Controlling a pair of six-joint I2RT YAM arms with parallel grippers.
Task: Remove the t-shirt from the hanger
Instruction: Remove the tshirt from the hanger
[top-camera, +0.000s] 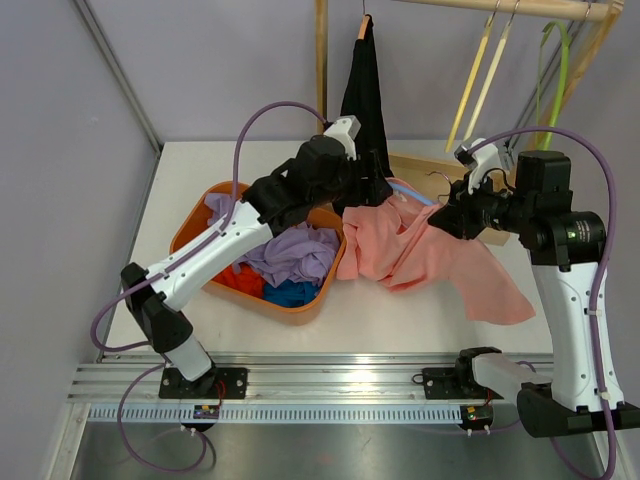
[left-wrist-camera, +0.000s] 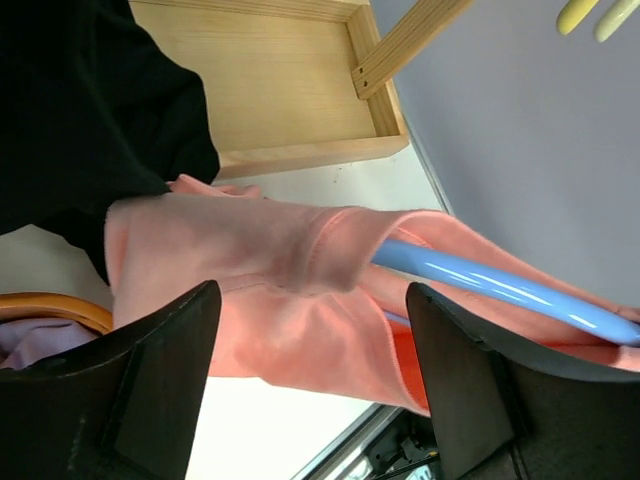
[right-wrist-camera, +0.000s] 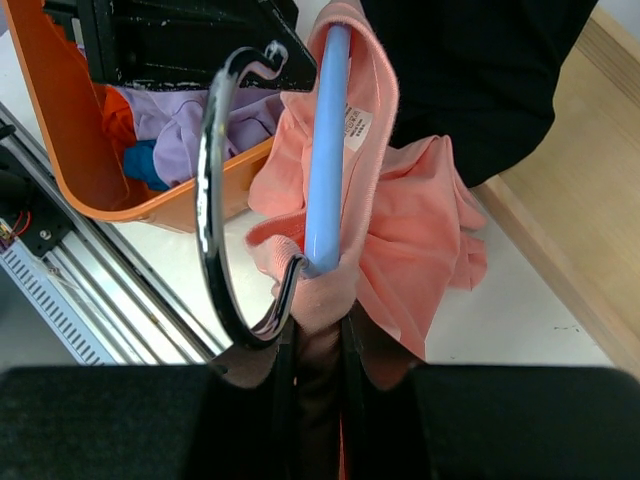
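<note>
The salmon-pink cotton t-shirt (top-camera: 430, 255) hangs over the white table top (top-camera: 400, 315), between the two arms and just right of the orange plastic laundry basket (top-camera: 186, 228); its neck end is held up off the table on the light-blue plastic hanger (right-wrist-camera: 325, 150), whose chrome wire hook (right-wrist-camera: 210, 180) curls free to one side.

The right gripper (right-wrist-camera: 318, 365) is clamped on the hanger at the root of that hook, with some pink cloth caught in the pinch; the left gripper (left-wrist-camera: 310, 300) stands wide apart, one finger on each side of the cloth-covered shoulder, pressing nothing that I can see.

What matters next, I'd say, is the line of the blue bar; it runs straight from the right fingers towards the left ones, so the shoulder capping it is nearest the left arm; once pinched, the cloth would have to slide along that axis, away from the right hand.

The hanger's other arm is buried under the shirt; its far tip is covered too; how much cloth the right fingers trap is unclear; from above, the left fingers are lost against the black hanging garment (top-camera: 365, 90).
</note>
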